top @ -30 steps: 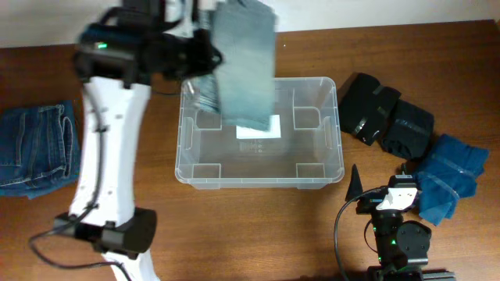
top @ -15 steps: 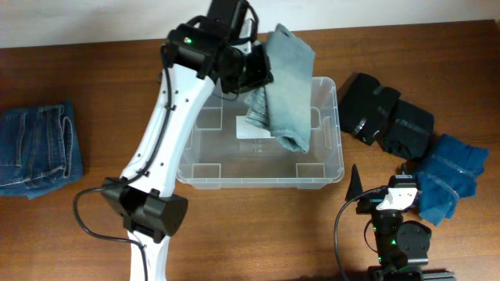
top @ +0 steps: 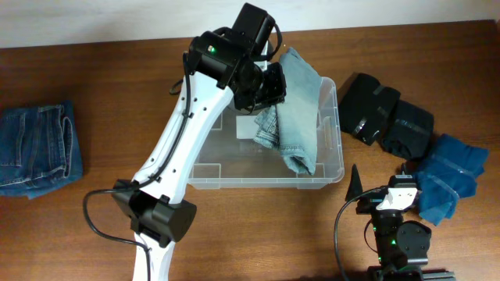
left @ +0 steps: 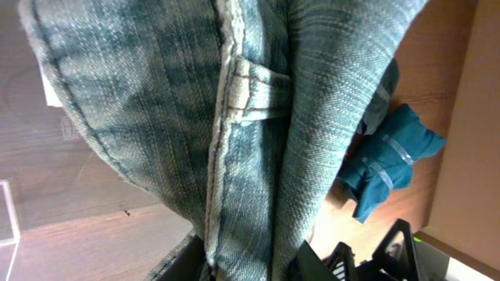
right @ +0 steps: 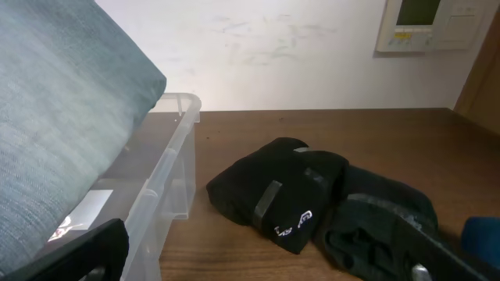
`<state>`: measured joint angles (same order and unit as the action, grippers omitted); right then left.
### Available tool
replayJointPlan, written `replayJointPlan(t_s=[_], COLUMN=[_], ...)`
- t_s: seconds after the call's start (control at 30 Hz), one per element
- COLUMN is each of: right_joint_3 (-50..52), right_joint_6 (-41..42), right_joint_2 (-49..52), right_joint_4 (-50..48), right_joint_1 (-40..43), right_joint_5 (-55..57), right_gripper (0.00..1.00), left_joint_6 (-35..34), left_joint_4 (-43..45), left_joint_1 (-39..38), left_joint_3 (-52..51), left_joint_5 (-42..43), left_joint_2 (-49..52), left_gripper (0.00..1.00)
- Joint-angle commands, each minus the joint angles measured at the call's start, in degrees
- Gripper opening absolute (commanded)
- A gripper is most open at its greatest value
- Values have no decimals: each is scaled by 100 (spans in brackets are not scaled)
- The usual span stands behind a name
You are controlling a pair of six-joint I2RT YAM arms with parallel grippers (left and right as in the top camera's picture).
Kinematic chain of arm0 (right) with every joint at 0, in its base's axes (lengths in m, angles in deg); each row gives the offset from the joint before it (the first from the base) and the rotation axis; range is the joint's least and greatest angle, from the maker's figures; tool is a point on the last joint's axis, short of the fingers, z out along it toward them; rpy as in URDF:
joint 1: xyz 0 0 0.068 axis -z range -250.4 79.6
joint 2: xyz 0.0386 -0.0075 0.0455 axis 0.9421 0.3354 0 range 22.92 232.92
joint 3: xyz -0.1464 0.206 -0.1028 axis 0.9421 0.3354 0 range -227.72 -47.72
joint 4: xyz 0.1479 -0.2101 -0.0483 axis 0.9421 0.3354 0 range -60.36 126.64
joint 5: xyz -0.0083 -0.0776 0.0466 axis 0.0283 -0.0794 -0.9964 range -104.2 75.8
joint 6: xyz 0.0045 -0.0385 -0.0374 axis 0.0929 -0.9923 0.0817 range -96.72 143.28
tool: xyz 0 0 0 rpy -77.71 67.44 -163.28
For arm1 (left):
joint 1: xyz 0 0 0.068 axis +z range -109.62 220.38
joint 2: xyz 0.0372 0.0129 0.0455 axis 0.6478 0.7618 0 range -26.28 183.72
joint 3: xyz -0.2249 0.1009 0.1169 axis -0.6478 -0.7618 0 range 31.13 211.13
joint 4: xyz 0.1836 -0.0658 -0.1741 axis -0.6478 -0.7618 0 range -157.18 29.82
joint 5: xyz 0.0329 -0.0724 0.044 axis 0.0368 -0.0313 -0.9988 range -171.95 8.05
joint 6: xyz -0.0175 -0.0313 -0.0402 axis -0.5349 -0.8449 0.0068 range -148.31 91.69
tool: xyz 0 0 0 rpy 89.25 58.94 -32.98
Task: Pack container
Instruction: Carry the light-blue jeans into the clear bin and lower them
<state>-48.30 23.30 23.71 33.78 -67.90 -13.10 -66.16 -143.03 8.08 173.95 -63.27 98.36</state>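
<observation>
The container (top: 234, 181) stands upright on the counter (top: 94, 78), centre of the overhead view, open side up. The left hand (top: 266, 84) hangs above the container's far edge, right of its middle. It is clamped on a pair of light denim jeans (top: 301, 117). The grip itself is hidden by cloth, so this is judged from the hanging garment. The jeans drape down into the container's right half, their lower end near the front wall. In the left wrist view denim fills about half the frame.

The right hand (right: 258, 242) sits low, near the counter's front edge and right of the container, with its fingers spread wide and nothing between them.

Black garments (top: 383, 117) and a blue garment (top: 445, 176) lie right of the container. Folded dark jeans (top: 35, 148) lie well apart at far left.
</observation>
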Motion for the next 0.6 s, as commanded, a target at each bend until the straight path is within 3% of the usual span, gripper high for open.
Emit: replayJointPlan(t_s=[0.0,0.57], right_joint_3=[26,26], right_joint_6=[31,28], right_joint_2=[-39,-37], right_joint_4=[42,42], right_joint_1=[15,15], right_joint_5=[90,90], right_gripper=[99,98], left_joint_6=[-363,-890], left_joint_4=[-20,0], left_joint_1=[-192,-372], left_joint_3=[72,-339], left_joint_5=[-304,-503], left_joint_2=[-79,190], left_gripper=[1,0])
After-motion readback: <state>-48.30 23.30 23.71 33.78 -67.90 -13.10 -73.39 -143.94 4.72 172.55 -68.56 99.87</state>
